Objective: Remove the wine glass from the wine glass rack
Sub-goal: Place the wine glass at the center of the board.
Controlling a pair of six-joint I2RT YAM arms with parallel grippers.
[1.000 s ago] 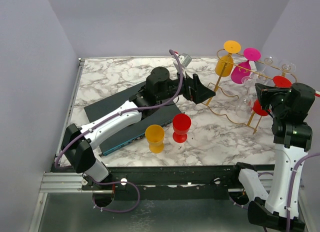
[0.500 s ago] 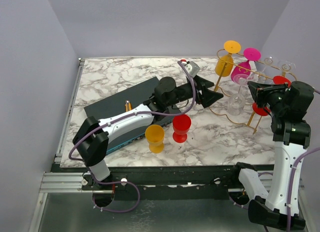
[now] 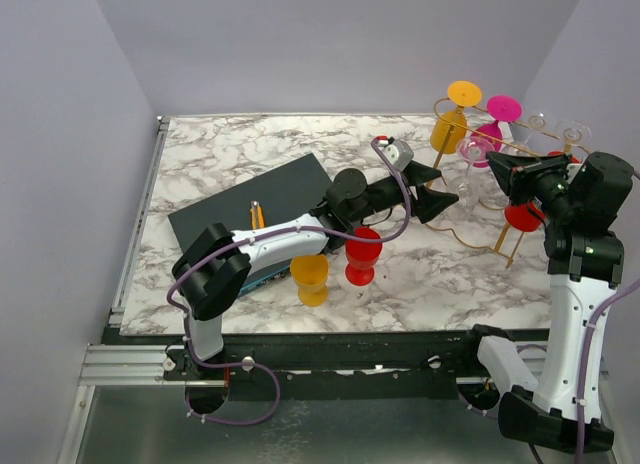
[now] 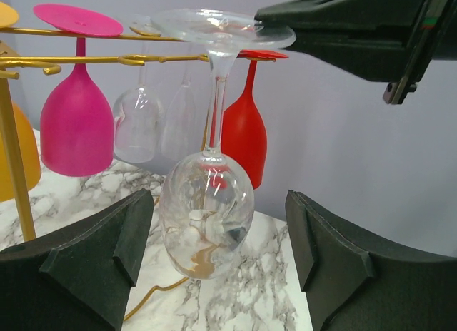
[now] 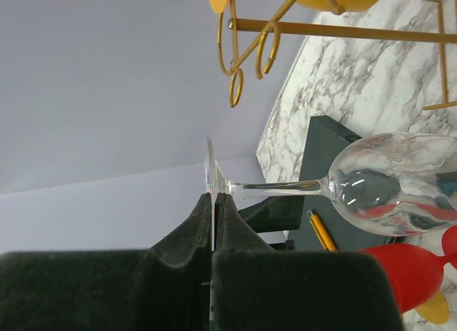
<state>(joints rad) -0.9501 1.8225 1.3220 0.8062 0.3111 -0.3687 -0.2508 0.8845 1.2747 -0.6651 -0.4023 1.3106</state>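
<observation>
We are holding the wine glass (image 5: 389, 192) upside down just in front of the wine glass rack (image 4: 93, 59). The right gripper (image 5: 213, 199) is clamped on the rim of its foot (image 4: 223, 26). The left gripper (image 4: 218, 238) is spread just short of the bowl, untouching. We are judging it best to centre the bowl and close softly before releasing the foot.

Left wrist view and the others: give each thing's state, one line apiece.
Clear wine glass: inverted, held by its foot.
Right tool: shut on that foot.
Left tool: open, just short of the bowl, not touching.
Wine glass rack: standing, other glasses hanging inverted.
Red cup, orange cup: upright on table.
</observation>
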